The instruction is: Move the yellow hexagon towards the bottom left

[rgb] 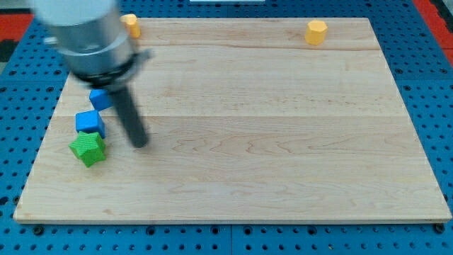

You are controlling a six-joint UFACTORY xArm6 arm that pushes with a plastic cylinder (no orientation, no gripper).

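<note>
Wooden worktop carried the yellow hexagon upper right: light, rigid, best pushed from its top-right face. My tip sat far left; no hand existed.

Two yellow blocks, two blue blocks, one green block.

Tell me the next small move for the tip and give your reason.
Probably sweep my tip toward the view's top right, to get beyond the yellow hexagon. The tip now sits at the view's left, just right of the green block and the blue cube, far from the hexagon near the top edge. Pushing it bottom-left needs the tip on its upper-right side.
</note>
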